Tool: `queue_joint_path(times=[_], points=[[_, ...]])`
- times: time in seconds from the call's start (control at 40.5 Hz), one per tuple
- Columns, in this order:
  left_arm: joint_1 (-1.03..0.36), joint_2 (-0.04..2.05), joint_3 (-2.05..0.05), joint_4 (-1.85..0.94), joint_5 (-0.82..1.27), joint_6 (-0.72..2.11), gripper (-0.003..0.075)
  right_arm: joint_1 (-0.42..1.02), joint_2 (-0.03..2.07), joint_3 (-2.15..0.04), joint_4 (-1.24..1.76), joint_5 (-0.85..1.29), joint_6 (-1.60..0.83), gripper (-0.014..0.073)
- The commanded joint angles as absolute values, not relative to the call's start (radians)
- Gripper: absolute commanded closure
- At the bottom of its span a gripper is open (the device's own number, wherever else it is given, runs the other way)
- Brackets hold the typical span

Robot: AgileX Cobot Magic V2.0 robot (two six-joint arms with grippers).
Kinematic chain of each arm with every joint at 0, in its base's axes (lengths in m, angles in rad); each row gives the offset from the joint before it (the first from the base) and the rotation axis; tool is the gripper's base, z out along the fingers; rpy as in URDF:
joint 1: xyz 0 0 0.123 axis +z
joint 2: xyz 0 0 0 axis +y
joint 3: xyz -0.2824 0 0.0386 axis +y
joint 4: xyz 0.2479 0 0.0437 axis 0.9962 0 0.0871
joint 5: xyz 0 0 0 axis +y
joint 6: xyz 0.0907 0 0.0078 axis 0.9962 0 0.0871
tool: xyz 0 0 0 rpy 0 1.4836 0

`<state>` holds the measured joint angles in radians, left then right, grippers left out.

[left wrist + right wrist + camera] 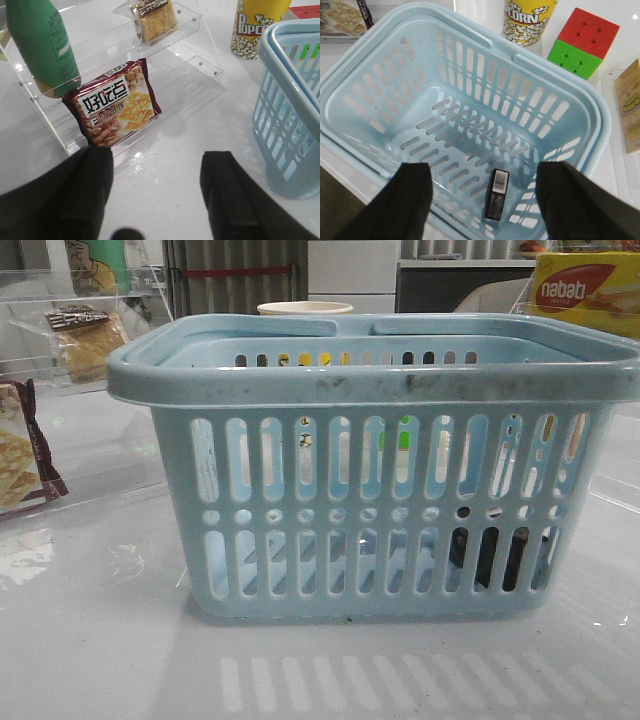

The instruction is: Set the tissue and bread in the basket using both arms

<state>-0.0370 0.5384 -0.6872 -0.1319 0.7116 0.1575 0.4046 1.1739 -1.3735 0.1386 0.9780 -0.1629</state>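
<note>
Trouble is most likely at the clear acrylic shelf [200,65]: the bread [154,19] sits on its upper step, and just below it leans the larger maroon snack packet [116,103], with a green bottle [42,42] beside that. The left tool [155,192], fingers spread and holding nothing, hovers over the white surface [165,150] nearer the maroon packet than the bread, so a short reach could close on the wrong packet, knock the bottle, or catch the shelf's transparent edge, which is hard to see.

The tissue [496,194] already lies on the floor of the basket [360,55], close to the near wall. The right tool [482,200] hangs above it, fingers wide apart and empty; dropping lower would risk striking the rim or nudging the basket out of place for the left arm.

A popcorn tub [257,25] stands behind the basket, beside the likely carrying path. A colour cube [582,42] and a yellow Nabati box [585,290] lie behind the basket, out of the way.
</note>
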Motion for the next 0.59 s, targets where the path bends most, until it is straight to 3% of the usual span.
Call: queue_joint_path(times=[0.0,0.568], points=[[-0.044,0.549,-0.713,-0.141,0.627,0.151,0.0268,0.405,1.045,-1.299,0.146,0.879,-0.175,0.0044],[-0.044,0.549,-0.713,-0.141,0.609,0.151,0.0268,0.405,0.425,-0.795,0.141,0.786,-0.175,0.0044]])
